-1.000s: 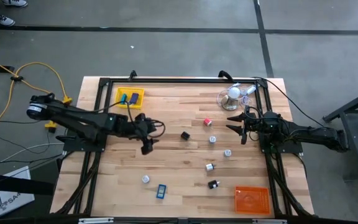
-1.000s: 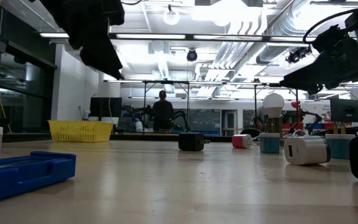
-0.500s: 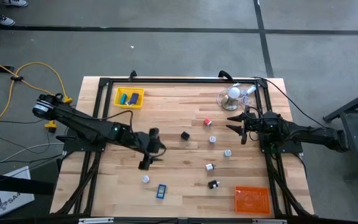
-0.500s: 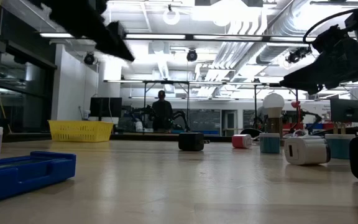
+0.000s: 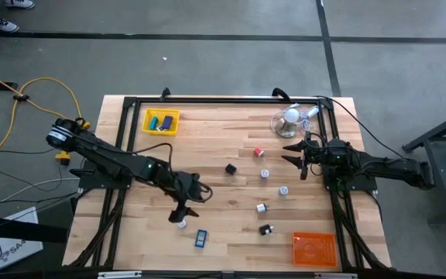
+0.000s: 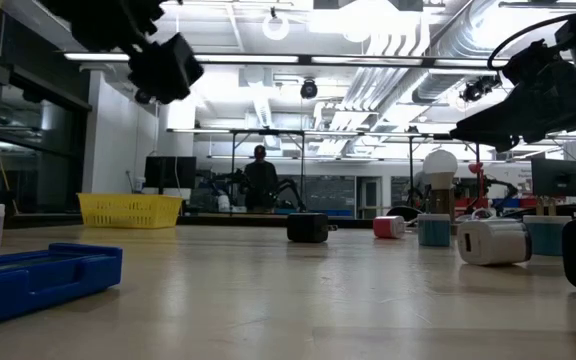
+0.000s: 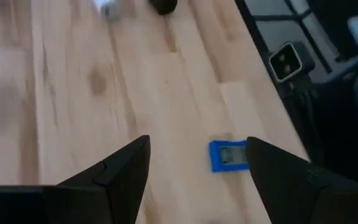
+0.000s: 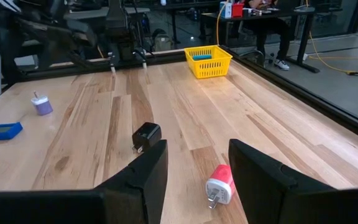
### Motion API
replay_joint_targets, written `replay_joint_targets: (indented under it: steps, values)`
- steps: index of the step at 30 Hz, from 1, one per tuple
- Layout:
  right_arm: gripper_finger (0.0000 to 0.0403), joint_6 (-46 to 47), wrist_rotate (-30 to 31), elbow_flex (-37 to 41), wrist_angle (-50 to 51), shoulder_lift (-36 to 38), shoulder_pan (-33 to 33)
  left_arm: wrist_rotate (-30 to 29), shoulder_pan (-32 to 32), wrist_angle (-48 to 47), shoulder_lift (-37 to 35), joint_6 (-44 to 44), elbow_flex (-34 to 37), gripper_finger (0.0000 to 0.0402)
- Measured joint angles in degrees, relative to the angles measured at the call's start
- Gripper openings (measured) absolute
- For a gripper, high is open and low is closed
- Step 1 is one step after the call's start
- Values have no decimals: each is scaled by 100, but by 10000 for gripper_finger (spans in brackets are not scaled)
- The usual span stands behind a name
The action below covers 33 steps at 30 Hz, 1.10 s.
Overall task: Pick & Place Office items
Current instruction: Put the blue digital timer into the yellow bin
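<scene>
On pale grained wood, a flat rectangular blue block (image 7: 229, 155) lies

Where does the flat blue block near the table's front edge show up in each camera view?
High: flat blue block, just past the left pincer.
Low: bottom left corner.
Left wrist: between the fingers.
Right wrist: far left edge.
Shared landmark: yellow tray.

Two dark, near-black arms here, slim jointed links from end to end. The left arm (image 5: 122, 163) carries a pale round cap at its shoulder joint and a tiny green light midway along, with a thin black cable looping near the wrist. The right arm (image 5: 378, 167) is matte black too, cables trailing off it. Up close, the fingers (image 7: 114, 174) are broad, angular black wedges with flat faces.
</scene>
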<state>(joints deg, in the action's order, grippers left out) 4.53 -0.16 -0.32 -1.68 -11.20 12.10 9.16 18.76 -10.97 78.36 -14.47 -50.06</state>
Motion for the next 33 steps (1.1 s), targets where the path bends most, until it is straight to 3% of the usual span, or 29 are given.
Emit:
replay_joint_targets:
  steps: [9,16,21,26,33]
  values:
    - [158,-2,-2,2,5,-2,0,-50,55,-987,101,-2179,-468,257]
    - [158,0,-2,2,7,0,2,-117,232,-1279,108,-2615,-948,257]
    - [158,-1,-2,1,9,0,0,-668,576,-2254,263,-3111,-1635,257]
    - [158,-2,-4,2,9,0,0,-965,904,-2917,696,-3647,-2288,257]
    - [158,-2,-2,0,7,0,2,-932,1066,-2908,1359,-4464,-2780,257]
